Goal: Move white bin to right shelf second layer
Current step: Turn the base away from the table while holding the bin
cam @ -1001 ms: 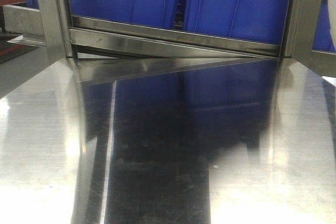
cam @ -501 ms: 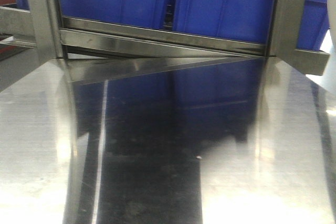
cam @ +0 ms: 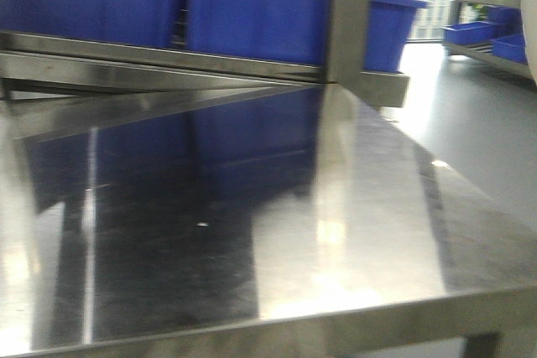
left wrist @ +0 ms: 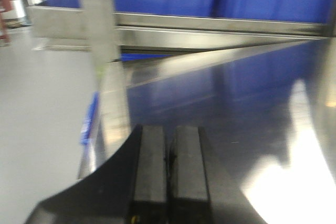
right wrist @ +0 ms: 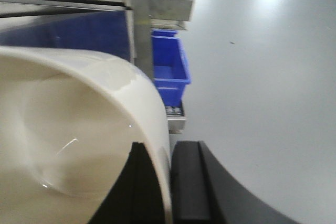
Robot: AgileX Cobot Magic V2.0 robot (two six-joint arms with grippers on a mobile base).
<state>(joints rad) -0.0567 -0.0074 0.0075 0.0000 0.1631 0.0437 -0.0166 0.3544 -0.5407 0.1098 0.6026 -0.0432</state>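
I am turning to the right. Over the last second the blue crates (cam: 252, 14) behind the tabletop (cam: 336, 232) have been sliding leftward across the front view. The steel post (cam: 348, 14) that stood near the right edge is now sitting past the middle, and the tabletop's right corner, grey floor (cam: 478, 132) and a far shelf (cam: 491, 35) holding more blue crates are coming into sight. I am reading this as the carry being under way, with me leaving this tabletop for the right shelf. Its roller level is not showing in any view, and I cannot tell whether the far shelf is the one. My left hand (left wrist: 169, 135) is hovering over the tabletop with its fingers pressed together, carrying nothing. My right hand (right wrist: 167, 153) is pinching the white bin (right wrist: 68, 129) by one wall, one finger inside and one outside, so the bin is hanging in the air at my right side with bare floor to its right. Its mouth is opening toward my wrist and its rounded base is pointing away, so the mouth-to-base axis is running down and left in the wrist view. The mouth is cropped, so I am not picking out a longer side.
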